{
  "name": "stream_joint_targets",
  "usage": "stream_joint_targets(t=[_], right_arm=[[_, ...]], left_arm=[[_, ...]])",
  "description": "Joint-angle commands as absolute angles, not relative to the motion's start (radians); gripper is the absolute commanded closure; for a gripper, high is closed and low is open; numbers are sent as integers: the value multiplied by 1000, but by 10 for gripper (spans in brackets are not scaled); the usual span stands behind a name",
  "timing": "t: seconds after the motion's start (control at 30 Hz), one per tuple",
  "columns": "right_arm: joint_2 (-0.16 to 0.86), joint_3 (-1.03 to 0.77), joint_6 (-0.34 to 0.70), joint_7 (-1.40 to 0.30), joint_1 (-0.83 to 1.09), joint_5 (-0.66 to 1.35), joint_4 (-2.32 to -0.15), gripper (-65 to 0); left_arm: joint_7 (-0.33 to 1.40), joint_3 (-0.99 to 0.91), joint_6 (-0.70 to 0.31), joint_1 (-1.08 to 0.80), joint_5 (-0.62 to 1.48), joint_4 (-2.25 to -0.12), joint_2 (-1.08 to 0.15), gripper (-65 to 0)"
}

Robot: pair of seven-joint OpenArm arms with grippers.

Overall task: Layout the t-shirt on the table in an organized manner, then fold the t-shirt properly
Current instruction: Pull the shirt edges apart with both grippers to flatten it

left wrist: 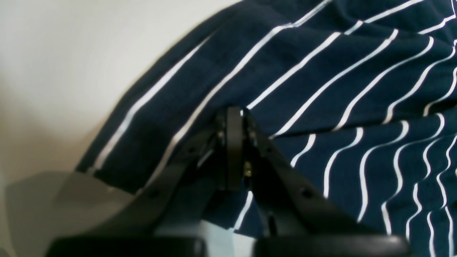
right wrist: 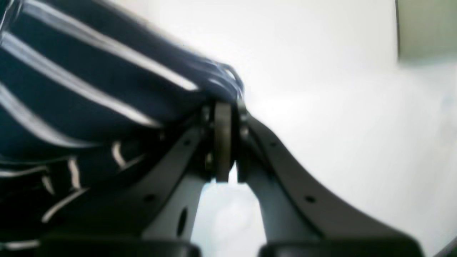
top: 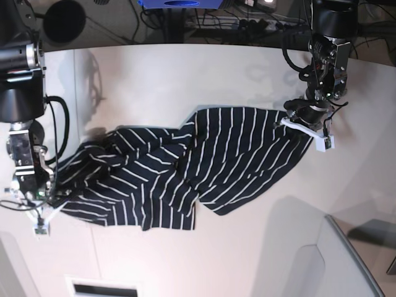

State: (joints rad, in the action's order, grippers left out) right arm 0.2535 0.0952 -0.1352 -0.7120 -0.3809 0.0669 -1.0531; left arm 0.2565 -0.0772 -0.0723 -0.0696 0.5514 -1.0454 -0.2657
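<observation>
Both arms low, at opposite t-shirt ends.

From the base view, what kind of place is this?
Probably a robotics lab bench: a broad off-white table, cables and equipment behind its far edge, and a striped t-shirt lying between two arms.

1. One t-shirt, dark navy with thin white stripes.
2. One off-white worktop.
3. Two robot arms, each with one tool: left tool, right tool.
</observation>
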Motion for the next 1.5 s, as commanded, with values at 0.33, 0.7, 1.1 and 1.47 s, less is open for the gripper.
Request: stream_joint_targets(t=[0.33, 0.7, 1.1, 1.47], right_arm=[[251, 85, 153, -866, -39, 54, -1847, -389], [31, 97, 377, -986, 18, 54, -1825, -366], [24, 435, 174, -980, -102, 50, -1644, -366], [160, 432, 48, -835, -134, 50, -1399, -366]], left_arm=[[403, -73, 7, -99, 503, -1020, -272, 0], [403, -73, 7, -99, 503, -1020, -272, 0], [403, -73, 7, -99, 503, -1020, -272, 0], [403, -73, 7, -125, 503, -1087, -286, 0]])
